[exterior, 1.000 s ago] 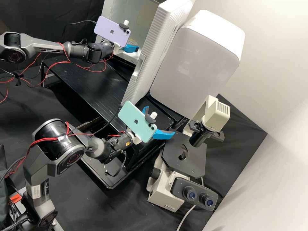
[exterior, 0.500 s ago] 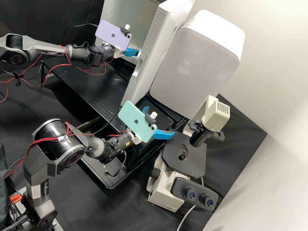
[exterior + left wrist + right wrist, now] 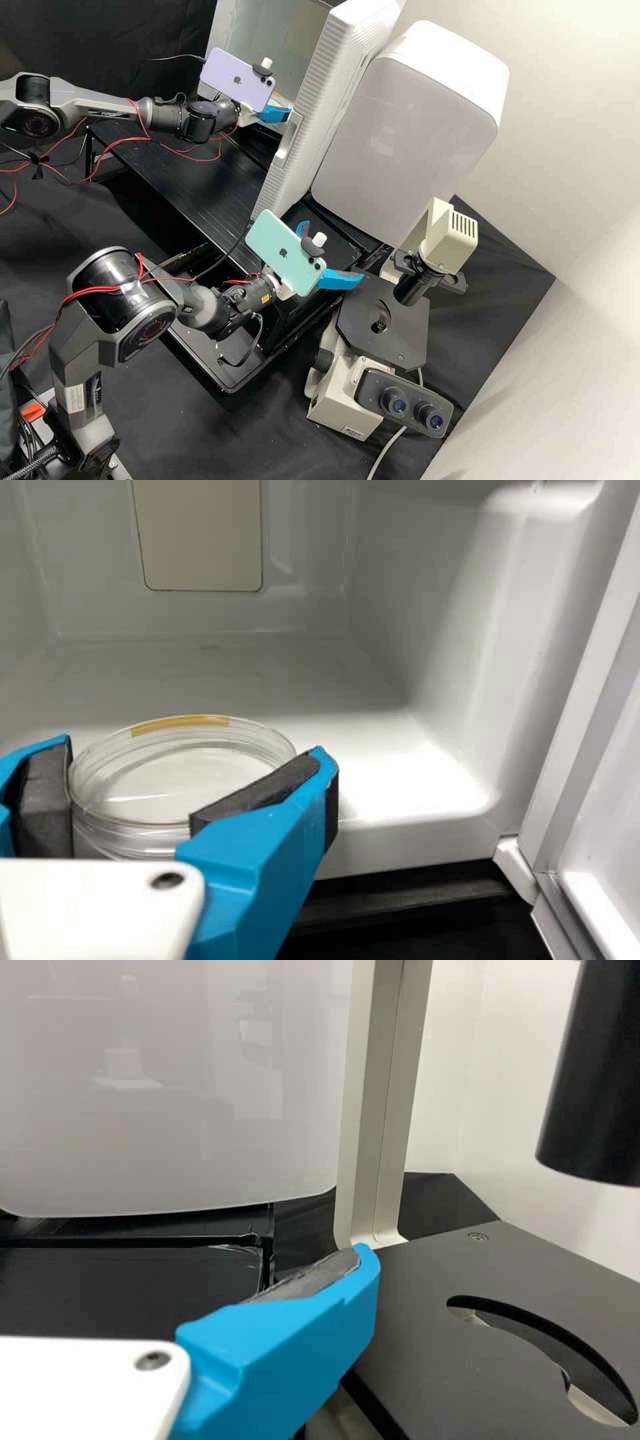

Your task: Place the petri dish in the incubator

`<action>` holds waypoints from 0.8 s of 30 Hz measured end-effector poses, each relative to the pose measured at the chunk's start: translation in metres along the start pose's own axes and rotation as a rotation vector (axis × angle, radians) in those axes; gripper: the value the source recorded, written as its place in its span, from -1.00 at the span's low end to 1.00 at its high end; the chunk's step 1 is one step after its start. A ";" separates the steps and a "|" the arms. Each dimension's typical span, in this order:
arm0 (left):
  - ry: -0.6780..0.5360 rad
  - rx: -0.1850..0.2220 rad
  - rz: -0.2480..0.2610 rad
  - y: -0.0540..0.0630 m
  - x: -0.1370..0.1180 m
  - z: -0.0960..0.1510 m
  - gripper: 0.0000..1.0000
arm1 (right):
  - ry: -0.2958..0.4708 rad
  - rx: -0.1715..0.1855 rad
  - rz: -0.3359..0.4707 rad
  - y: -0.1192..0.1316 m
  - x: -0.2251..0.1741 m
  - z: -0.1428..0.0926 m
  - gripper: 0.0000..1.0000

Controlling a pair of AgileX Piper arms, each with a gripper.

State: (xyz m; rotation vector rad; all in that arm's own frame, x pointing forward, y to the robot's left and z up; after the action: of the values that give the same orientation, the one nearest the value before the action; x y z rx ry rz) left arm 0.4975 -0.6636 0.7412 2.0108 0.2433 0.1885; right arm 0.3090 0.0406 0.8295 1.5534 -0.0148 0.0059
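A clear petri dish with a strip of yellow tape on its rim sits between the padded blue fingers of my left gripper, which is shut on it. The dish hangs at the mouth of the white incubator chamber, just above its floor at the front lip. From the high view, the left gripper is at the incubator opening, beside the open ribbed door. My right gripper stands open and empty by the microscope stage; one blue finger rests over the stage edge.
A microscope with two eyepieces stands at the front right, its black condenser above the stage. A large white housing sits behind it. A black raised shelf runs under the left arm.
My left arm has pushed the dish a little further towards the incubator opening. The right arm has not moved.
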 end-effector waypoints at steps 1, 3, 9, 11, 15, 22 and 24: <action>0.000 0.000 0.000 0.000 0.000 0.000 -1.00 | 0.000 0.000 0.000 0.000 0.000 0.000 1.00; 0.000 0.000 0.000 0.000 0.000 0.000 1.00 | 0.000 0.000 0.000 0.000 0.000 0.000 1.00; -0.004 0.015 -0.012 -0.005 0.001 -0.002 1.00 | 0.000 0.000 0.000 0.000 0.000 0.000 1.00; -0.008 0.017 -0.012 -0.005 0.001 -0.001 1.00 | 0.000 0.000 0.000 0.000 0.000 0.000 1.00; -0.012 0.020 -0.014 -0.006 0.001 -0.001 1.00 | 0.000 0.000 0.000 0.000 0.000 0.000 1.00; -0.012 0.024 -0.014 -0.006 0.002 -0.002 1.00 | 0.000 0.000 0.000 0.000 0.000 0.000 1.00; -0.011 0.024 -0.014 -0.005 0.002 -0.002 1.00 | 0.000 0.000 0.000 0.000 0.000 0.000 1.00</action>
State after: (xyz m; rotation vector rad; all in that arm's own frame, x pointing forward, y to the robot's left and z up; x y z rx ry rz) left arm 0.4988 -0.6587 0.7375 2.0325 0.2535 0.1669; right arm 0.3090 0.0406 0.8295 1.5534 -0.0148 0.0059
